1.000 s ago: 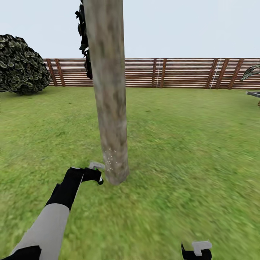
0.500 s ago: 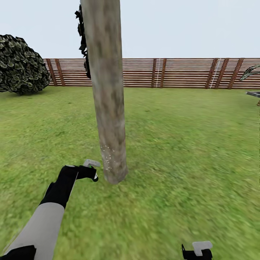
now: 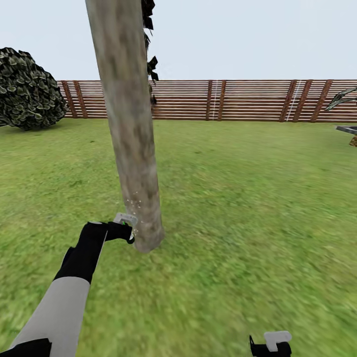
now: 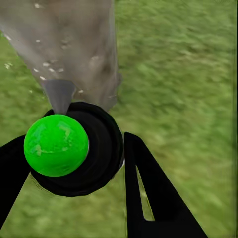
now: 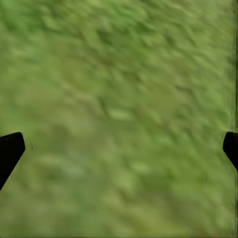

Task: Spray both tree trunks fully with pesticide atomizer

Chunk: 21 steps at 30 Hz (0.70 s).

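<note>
While the lawn (image 3: 258, 208) takes up most of the head view, the tree trunk (image 3: 130, 129) is the main task item: a thick, pale grey-brown mottled column running from top centre-left down to its base at centre-left, leaning slightly, a bit wider at the foot

Progress, as a judgement: pickup looks done, spraying of this trunk under way. Small white specks sit on the bark low down near the base, in the head view and on the trunk (image 4: 69, 44) in the left wrist view; higher bark looks bare, so I'd say coverage is only partial. A second tree isn't identifiable, so that half appears left to do

Left gripper (image 3: 126, 229) is at lower left of the head view, just beside the trunk base, clamped on the pesticide atomizer (image 4: 79, 148): a round dark body between the two black fingers (image 4: 153, 193), with a glossy bright green ball at lower left of the wrist frame and a grey nozzle aimed at the trunk. No red top visible from here

Right gripper (image 5: 119, 148): fingertips at the far left and right edges of its wrist view, spread wide, nothing between them but blurred grass. Idle at the bottom edge of the head view

Background: brown slat fence (image 3: 248, 99) across the middle, dark bush (image 3: 29, 89) upper left
</note>
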{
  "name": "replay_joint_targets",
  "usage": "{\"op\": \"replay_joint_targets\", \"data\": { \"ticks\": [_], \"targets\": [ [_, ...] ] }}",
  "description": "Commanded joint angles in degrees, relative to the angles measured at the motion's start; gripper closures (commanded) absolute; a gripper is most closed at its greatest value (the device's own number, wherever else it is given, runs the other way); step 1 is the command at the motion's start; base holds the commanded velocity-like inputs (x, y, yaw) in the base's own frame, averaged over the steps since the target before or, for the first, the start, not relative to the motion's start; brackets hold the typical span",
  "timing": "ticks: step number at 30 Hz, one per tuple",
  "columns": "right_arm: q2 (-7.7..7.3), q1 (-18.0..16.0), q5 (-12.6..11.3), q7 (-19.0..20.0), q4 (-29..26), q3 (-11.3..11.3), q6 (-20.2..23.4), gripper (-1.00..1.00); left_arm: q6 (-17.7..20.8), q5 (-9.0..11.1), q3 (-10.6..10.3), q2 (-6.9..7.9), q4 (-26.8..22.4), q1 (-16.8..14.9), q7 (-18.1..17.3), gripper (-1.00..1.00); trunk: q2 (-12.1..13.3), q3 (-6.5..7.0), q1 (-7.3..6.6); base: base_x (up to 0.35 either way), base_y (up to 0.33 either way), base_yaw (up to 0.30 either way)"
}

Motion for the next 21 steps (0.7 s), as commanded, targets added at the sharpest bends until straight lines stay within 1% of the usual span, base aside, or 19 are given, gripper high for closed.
{"op": "replay_joint_targets", "data": {
  "ticks": [1, 8, 17, 19, 21],
  "targets": [
    [-0.02, 0.0, 0.0, 0.0, 0.0, 0.0, 0.0, -1.0, 0.02, 0.06, 0.01, 0.01, -0.03, 0.0, -0.03, 1.0, 0.0, 0.0, 0.0, 0.0, -0.272, 0.0],
    [0.04, 0.0, -0.07, 0.0, 0.0, 0.0, 0.0, -1.0, 0.02, -0.02, 0.07, 0.03, 0.03, 0.15, 0.03, 1.0, 0.0, 0.0, 0.0, 0.0, -0.272, 0.017],
    [0.07, 0.0, -0.09, 0.0, 0.0, 0.0, 0.0, -1.0, 0.01, -0.28, 0.2, 0.44, 0.03, 0.6, 0.2, 1.0, 0.0, 0.0, 0.0, 0.0, -0.272, 0.257],
    [0.06, 0.0, -0.11, 0.0, 0.0, 0.0, 0.0, -1.0, 0.02, -0.29, 0.2, 0.44, 0.03, 0.63, 1.02, 1.0, 0.0, 0.0, 0.0, 0.0, -0.272, 0.204],
    [0.05, 0.0, -0.16, 0.0, 0.0, 0.0, -0.03, -1.0, 0.02, -0.29, 0.2, 0.33, 0.09, 0.7, 2.95, 1.0, 0.0, 0.0, 0.0, 0.0, -0.272, 0.047]
  ]
}}
